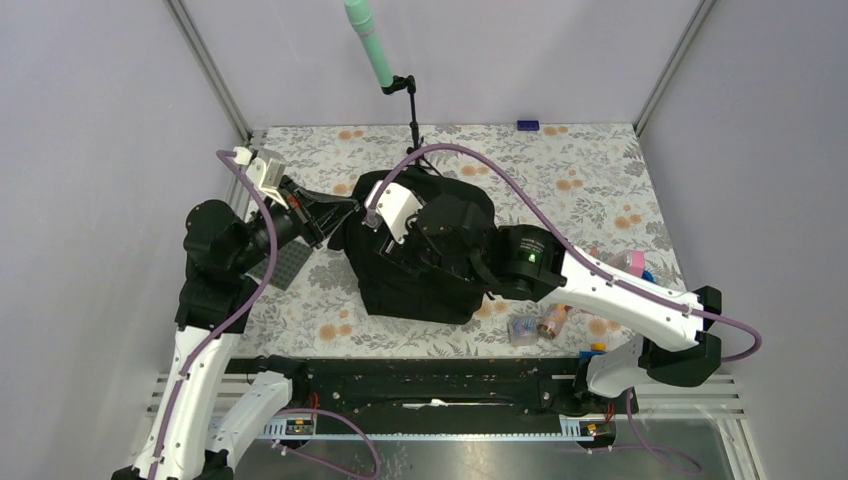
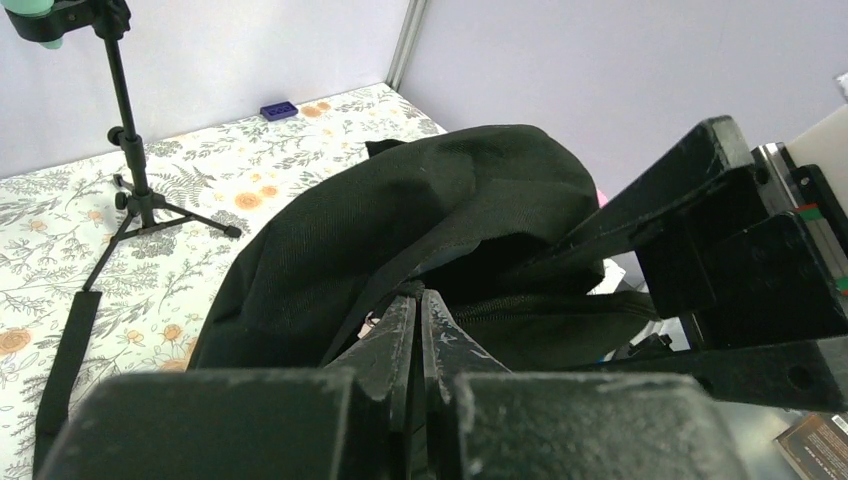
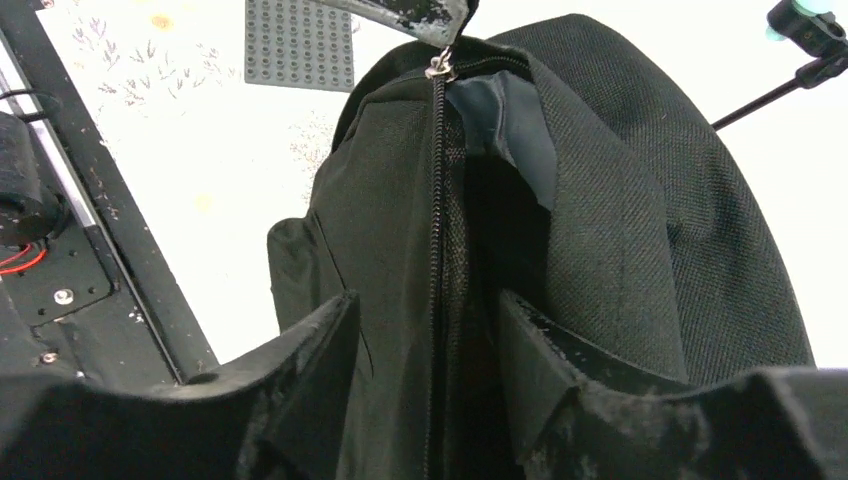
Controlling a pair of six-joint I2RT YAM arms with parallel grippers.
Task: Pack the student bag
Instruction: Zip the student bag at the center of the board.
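Note:
The student bag (image 1: pixel 425 275) is a large black backpack lying in the middle of the table. My left gripper (image 1: pixel 350 206) is at its upper left edge; in the left wrist view it (image 2: pixel 420 300) is shut on the bag's zipper pull (image 3: pixel 440 66). My right gripper (image 1: pixel 385 245) hovers over the bag's top. In the right wrist view it (image 3: pixel 425 310) is open, with its fingers (image 3: pixel 320 340) on either side of the zipper edge. The zip is parted near the pull, showing grey lining (image 3: pixel 512 130).
A grey studded baseplate (image 1: pixel 283 262) lies left of the bag. A small tripod holding a green microphone (image 1: pixel 372 45) stands behind it. A blue brick (image 1: pixel 527 125) sits at the far edge. Small items (image 1: pixel 540 322) and a pink roll (image 1: pixel 632 262) lie at the right.

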